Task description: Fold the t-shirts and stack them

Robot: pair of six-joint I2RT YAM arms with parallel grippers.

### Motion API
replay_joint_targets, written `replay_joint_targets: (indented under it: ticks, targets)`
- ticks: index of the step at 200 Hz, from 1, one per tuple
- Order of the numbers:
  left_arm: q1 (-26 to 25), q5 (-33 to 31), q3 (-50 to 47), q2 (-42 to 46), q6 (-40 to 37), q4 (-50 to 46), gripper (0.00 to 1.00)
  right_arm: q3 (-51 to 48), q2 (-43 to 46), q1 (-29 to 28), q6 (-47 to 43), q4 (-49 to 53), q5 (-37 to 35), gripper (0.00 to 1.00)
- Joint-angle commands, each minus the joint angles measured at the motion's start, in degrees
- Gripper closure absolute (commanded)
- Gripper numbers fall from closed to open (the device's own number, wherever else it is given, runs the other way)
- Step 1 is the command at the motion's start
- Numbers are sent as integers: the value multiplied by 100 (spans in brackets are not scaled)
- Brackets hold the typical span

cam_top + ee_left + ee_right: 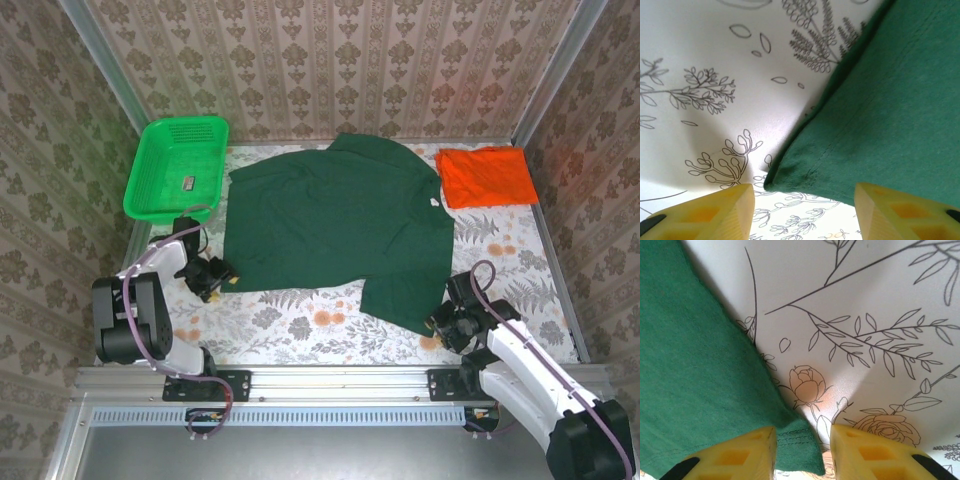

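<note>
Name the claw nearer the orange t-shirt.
Right. The right claw sits on the same side as the orange t-shirt, toward the near edge; the left claw lies beyond the green t-shirt.

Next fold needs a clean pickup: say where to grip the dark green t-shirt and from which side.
Probably its two near corners, from the near edge: the dark green t-shirt lies flat, and each stitched corner sits between the open fingers of the left gripper and right gripper.
</note>
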State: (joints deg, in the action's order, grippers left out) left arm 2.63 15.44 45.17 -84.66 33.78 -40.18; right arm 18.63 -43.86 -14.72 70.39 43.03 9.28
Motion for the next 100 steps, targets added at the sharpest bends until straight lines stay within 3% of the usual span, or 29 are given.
replay_joint_targets:
  ticks: [1,50,100]
  targets:
    - [-59,-138,106,132,-117,-14,43,-183,-32,-126,96,-176,205,68]
    - [-65,-166,106,63,-118,-8,41,-219,-503,-307,142,-513,328,77]
    - [-143,-223,91,-48,-125,-8,37,-209,-550,-338,151,-592,338,97]
